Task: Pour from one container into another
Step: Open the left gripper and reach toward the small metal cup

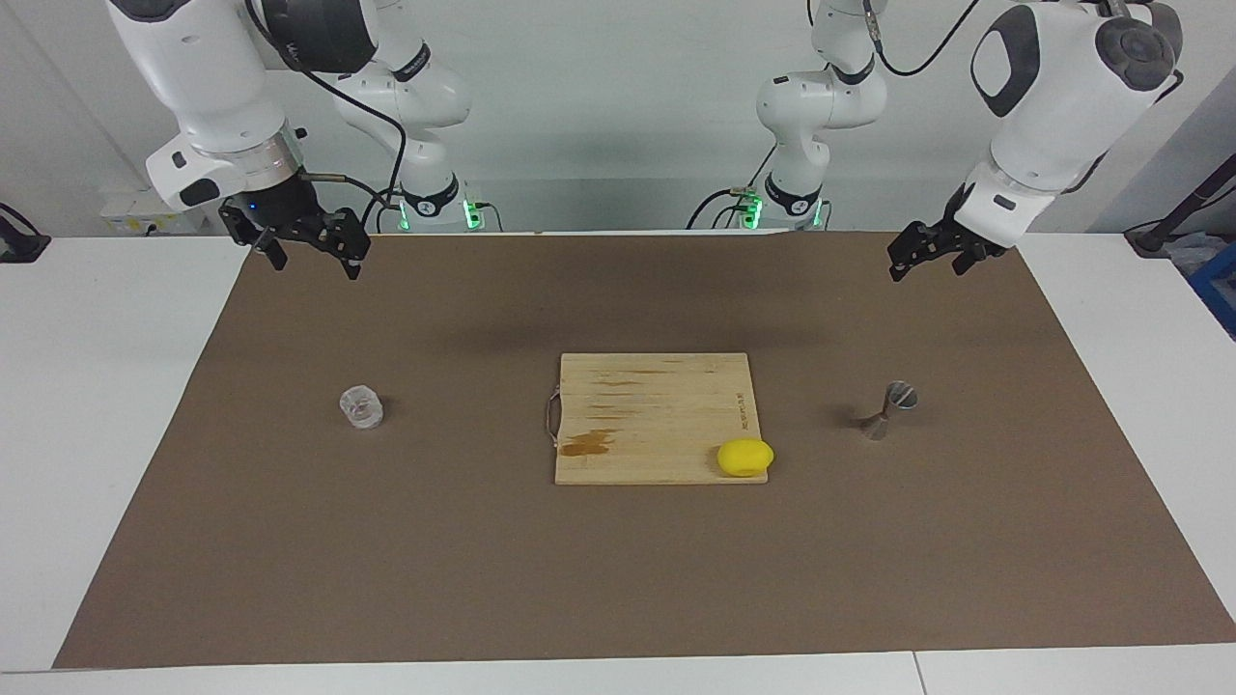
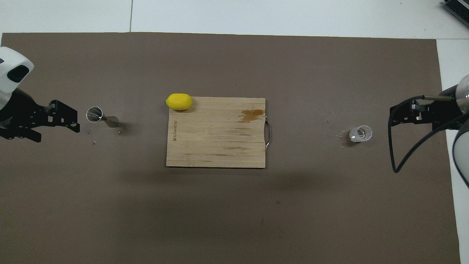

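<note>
The clear faceted glass tumbler (image 1: 361, 406) (image 2: 361, 133) stands upright on the brown mat toward the right arm's end. The metal hourglass jigger (image 1: 890, 409) (image 2: 100, 116) stands upright on the mat toward the left arm's end. My right gripper (image 1: 315, 263) (image 2: 394, 117) hangs open and empty, up in the air over the mat's edge at its own end, apart from the tumbler. My left gripper (image 1: 929, 268) (image 2: 58, 134) hangs open and empty, up over the mat's edge at its own end, apart from the jigger.
A wooden cutting board (image 1: 657, 415) (image 2: 216, 139) with a metal handle lies mid-mat between tumbler and jigger. A yellow lemon (image 1: 744, 457) (image 2: 178, 101) rests on the board's corner farthest from the robots, toward the jigger. White tabletop (image 1: 97, 386) surrounds the mat.
</note>
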`<state>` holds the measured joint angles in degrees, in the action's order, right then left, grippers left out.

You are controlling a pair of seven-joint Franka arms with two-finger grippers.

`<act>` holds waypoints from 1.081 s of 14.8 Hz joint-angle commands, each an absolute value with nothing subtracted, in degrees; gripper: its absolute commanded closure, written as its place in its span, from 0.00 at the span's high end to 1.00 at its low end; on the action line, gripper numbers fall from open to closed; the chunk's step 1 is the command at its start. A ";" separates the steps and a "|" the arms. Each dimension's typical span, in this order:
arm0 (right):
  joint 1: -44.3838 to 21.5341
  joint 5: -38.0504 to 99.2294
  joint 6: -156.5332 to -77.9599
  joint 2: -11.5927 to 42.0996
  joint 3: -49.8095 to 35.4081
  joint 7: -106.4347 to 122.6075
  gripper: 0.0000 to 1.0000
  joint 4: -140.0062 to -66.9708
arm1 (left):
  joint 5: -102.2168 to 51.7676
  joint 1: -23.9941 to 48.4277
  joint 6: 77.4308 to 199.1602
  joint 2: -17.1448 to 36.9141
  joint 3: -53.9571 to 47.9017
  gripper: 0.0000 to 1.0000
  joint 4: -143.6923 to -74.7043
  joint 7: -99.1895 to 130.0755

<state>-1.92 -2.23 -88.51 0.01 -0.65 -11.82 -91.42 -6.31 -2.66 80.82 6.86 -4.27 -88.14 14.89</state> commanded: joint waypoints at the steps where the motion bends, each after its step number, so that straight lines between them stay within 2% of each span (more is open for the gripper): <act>1: -1.14 -0.97 -89.30 -0.97 -0.88 -10.63 1.00 -92.64 | -11.50 -6.06 76.82 12.03 -4.05 1.00 -83.23 23.51; 7: -1.14 -0.97 -89.30 -0.97 -0.88 -10.63 1.00 -92.64 | -26.00 -13.35 87.26 10.90 -3.87 1.00 -93.14 51.04; 13: -1.14 -0.97 -89.30 -0.97 -0.88 -10.63 1.00 -92.64 | -41.89 -21.00 100.17 6.16 -3.87 1.00 -110.36 57.13; 16: -1.14 -0.97 -89.30 -0.97 -0.88 -10.63 1.00 -92.64 | -49.46 -23.90 102.92 5.54 -3.87 1.00 -114.51 57.04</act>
<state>-1.92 -2.23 -88.51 0.01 -0.65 -11.82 -91.42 -45.09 -22.16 100.35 8.91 -3.40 -109.36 55.80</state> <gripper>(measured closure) 0.000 0.000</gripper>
